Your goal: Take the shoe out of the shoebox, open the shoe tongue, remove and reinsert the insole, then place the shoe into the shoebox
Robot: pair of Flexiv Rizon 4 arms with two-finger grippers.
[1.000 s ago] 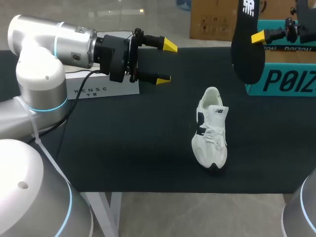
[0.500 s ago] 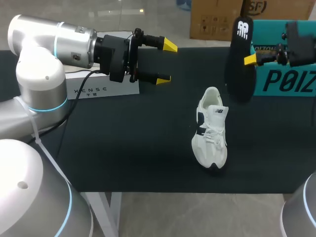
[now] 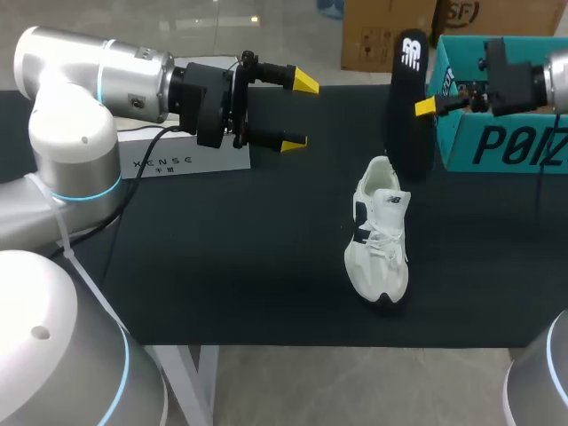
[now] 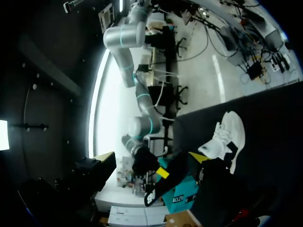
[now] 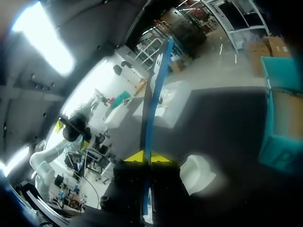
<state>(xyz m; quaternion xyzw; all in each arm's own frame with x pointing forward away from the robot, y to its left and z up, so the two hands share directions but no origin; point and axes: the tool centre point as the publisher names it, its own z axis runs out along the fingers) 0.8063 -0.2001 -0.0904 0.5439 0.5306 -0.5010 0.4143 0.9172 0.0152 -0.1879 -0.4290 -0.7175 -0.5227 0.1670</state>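
table (image 3: 266,293): black top | white leg (image 3: 209,386) below front edge

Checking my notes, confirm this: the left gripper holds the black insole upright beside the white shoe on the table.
Wrong arm. The right gripper holds the black insole upright beside the white shoe on the table, as the head view shows.

**Silver shells, blue rings, yellow tips**

Here's the left arm (image 3: 89,84): fat silver cylinders, a thin light-blue ring at each joint, and small dark screw holes in the rounded caps. A black cable (image 3: 146,146) and a pale cable (image 3: 82,266) run along it. The left gripper (image 3: 300,113) is all black, ending in bright yellow wedges, and the right gripper (image 3: 426,107) matches.
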